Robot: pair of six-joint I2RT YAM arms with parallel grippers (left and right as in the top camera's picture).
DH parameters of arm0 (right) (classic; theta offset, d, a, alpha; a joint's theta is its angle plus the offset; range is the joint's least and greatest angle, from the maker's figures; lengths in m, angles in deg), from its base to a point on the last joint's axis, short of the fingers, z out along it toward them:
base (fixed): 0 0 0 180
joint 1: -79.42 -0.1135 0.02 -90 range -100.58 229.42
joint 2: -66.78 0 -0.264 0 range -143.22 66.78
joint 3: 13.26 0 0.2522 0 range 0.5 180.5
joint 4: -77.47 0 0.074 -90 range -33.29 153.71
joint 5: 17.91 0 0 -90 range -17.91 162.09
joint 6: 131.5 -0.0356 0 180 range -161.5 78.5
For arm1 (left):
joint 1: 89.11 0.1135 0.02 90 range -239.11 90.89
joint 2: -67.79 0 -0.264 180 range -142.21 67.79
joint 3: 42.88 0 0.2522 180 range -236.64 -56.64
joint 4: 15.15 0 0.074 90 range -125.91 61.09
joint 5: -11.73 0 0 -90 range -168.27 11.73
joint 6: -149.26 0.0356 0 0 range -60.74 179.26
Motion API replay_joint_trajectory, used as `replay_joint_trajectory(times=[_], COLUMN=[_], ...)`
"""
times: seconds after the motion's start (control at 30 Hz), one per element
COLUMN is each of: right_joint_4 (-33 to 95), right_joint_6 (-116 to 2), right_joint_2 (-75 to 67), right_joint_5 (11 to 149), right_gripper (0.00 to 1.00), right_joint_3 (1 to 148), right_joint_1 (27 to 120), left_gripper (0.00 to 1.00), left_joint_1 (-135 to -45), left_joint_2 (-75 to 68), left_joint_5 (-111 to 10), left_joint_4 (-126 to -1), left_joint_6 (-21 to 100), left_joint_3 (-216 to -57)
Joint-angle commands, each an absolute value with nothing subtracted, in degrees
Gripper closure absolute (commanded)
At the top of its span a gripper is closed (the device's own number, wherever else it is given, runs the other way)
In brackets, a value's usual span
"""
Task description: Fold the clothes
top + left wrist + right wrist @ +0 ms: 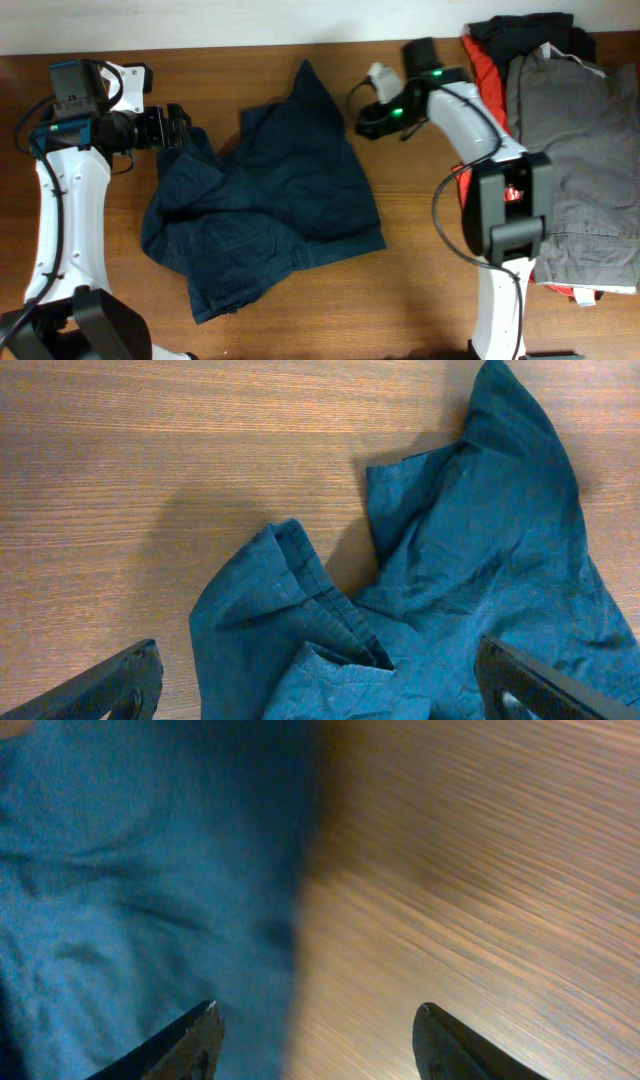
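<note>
The dark navy shorts (265,200) lie crumpled in the middle of the wooden table, one corner pointing to the far edge. My left gripper (180,127) is open at the shorts' upper left edge; in the left wrist view (315,680) its fingers straddle a folded hem of the shorts (330,620). My right gripper (362,122) is open at the shorts' upper right edge; in the right wrist view (315,1030) one finger is over the blue cloth (130,870) and the other over bare wood. Neither holds anything.
A pile of other garments lies at the right edge: grey trousers (580,150) on top of a red-orange garment (487,65), with dark clothing (525,30) at the back. The table's far edge (250,45) runs along the top.
</note>
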State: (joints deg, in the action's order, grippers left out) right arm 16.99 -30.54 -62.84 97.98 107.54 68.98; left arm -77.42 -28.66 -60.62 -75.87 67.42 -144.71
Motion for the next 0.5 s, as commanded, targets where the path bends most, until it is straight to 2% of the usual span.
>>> replay_joint_trajectory(times=[0.0, 0.13, 0.27, 0.37, 0.43, 0.47], right_joint_4=[19.2, 22.6, 26.3, 28.0, 28.2, 28.3], right_joint_6=[-29.9, -31.8, -36.0, -36.5, -38.0, -38.7], right_joint_2=[-65.6, -67.1, -69.6, -70.6, -70.6, -70.6], right_joint_5=[95.4, 89.0, 78.5, 76.7, 76.5, 76.5], right_gripper=[0.35, 0.38, 0.47, 0.53, 0.70, 0.85], right_joint_3=[108.1, 107.9, 107.8, 107.8, 107.8, 107.8], right_joint_1=[65.5, 62.9, 60.5, 59.9, 59.9, 59.9], left_gripper=[0.01, 0.01, 0.01, 0.01, 0.01, 0.01], left_joint_1=[-77.3, -77.3, -77.3, -77.3, -77.4, -77.3], left_joint_2=[-29.3, -29.3, -29.3, -29.3, -29.3, -29.3], left_joint_5=[-61.2, -61.2, -61.2, -61.2, -61.2, -61.2], left_joint_4=[-75.9, -75.9, -76.0, -76.1, -76.1, -76.1], left_joint_6=[68.7, 68.7, 68.7, 68.8, 68.8, 68.8], left_joint_3=[-145.2, -145.2, -145.2, -145.2, -145.2, -145.2])
